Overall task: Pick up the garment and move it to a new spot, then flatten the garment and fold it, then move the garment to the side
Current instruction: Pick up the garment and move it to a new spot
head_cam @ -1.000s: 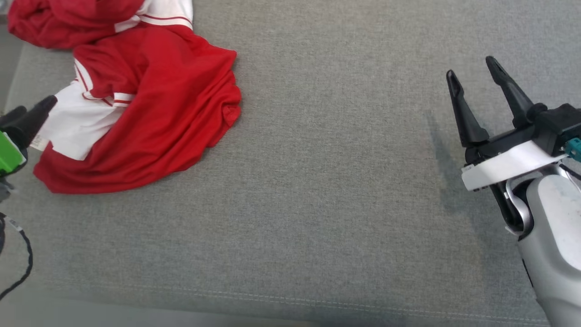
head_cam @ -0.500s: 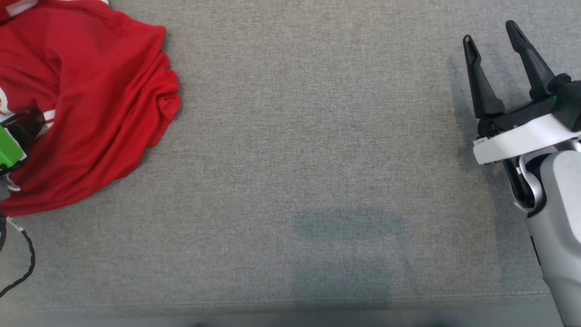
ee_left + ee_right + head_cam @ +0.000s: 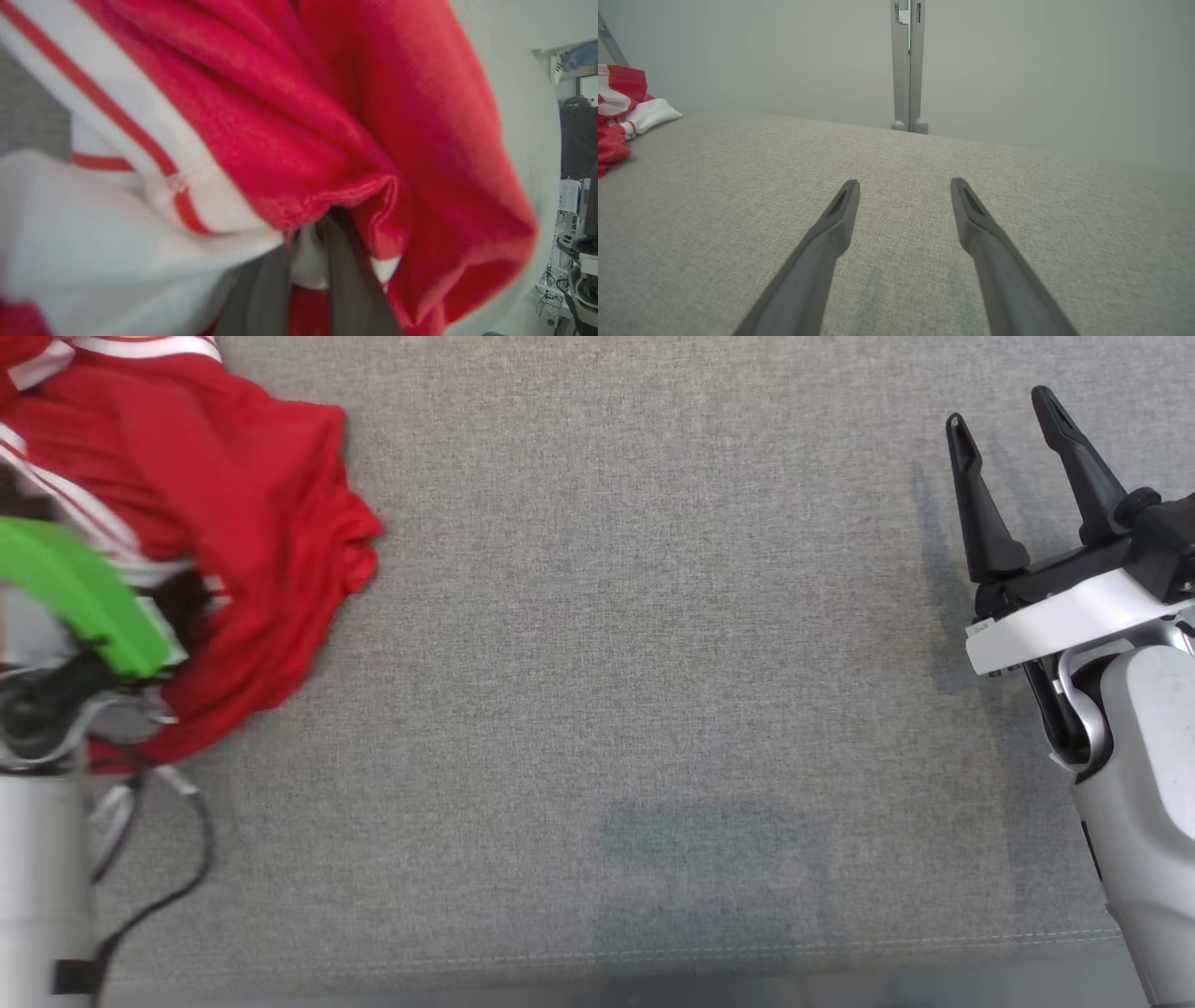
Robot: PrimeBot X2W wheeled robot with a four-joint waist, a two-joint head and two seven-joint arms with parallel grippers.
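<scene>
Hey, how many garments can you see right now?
2: the red and white garment at the robot's left, bunched up and clamped in the left gripper, and another red and white one just beyond it. Their folds could hide something smaller.

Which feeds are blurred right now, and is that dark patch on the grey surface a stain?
Head view: left gripper motion-smeared; the patch looks like soft shadow. Left wrist view: garment too close, out of focus. Right wrist view: sharp, right gripper crisp.
</scene>
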